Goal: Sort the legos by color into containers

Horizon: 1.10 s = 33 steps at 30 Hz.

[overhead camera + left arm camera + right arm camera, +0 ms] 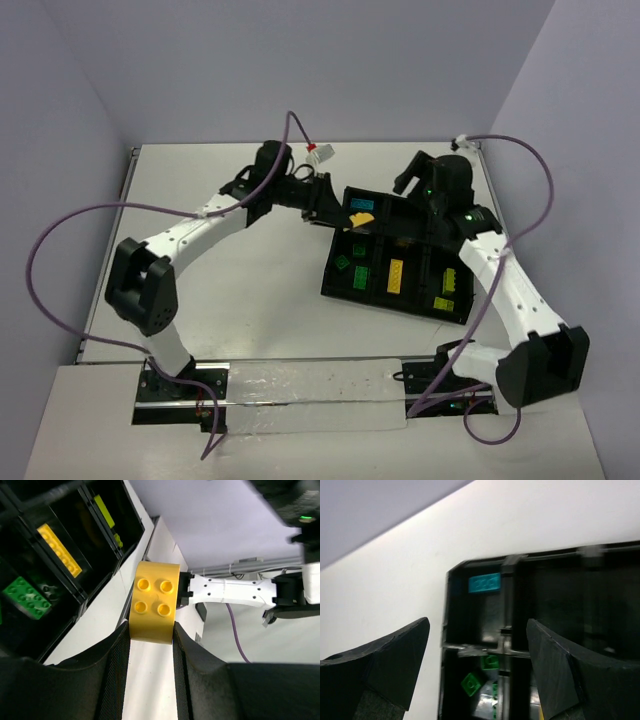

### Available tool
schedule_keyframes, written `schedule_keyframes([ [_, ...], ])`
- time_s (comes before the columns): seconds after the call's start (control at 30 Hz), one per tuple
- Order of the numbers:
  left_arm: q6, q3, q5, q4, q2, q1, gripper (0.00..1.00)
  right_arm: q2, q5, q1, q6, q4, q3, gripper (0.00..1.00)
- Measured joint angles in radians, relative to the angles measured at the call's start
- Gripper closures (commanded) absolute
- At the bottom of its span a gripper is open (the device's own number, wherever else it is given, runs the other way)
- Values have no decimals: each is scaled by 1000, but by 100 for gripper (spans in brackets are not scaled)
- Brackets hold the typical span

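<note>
left gripper point(150, 632) pinches a yellow lego point(152, 600) at the black tray's point(330, 282) far-left edge: the carry step. next, judging by the long yellow brick point(395, 275) in the middle near compartment, move over it and release. beyond, right gripper point(477, 655) hovers spread and empty above the tray, possibly crowding the path.
</note>
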Motion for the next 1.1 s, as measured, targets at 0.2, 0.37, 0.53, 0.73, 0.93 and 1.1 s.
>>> schedule_keyframes([
  [0.2, -19, 39, -8, 22, 160, -105, 100, -168, 136, -71, 4, -67, -24, 14],
  [0.37, -14, 102, -34, -11, 285, -157, 100, -244, 165, -90, -1, -89, -24, 14],
  [0.53, -12, 144, -72, -32, 367, -197, 97, -274, 155, -93, -3, -106, -46, 16],
  [0.73, -8, 219, -95, -75, 434, -222, 42, -332, 108, -93, -14, -107, -123, 15],
  [0.93, 35, 290, -134, -150, 439, -222, 7, -372, 87, -93, -28, -99, -141, 15],
  [1.1, 91, 347, -216, -247, 422, -220, 8, -372, 79, -93, -29, -98, -145, 15],
])
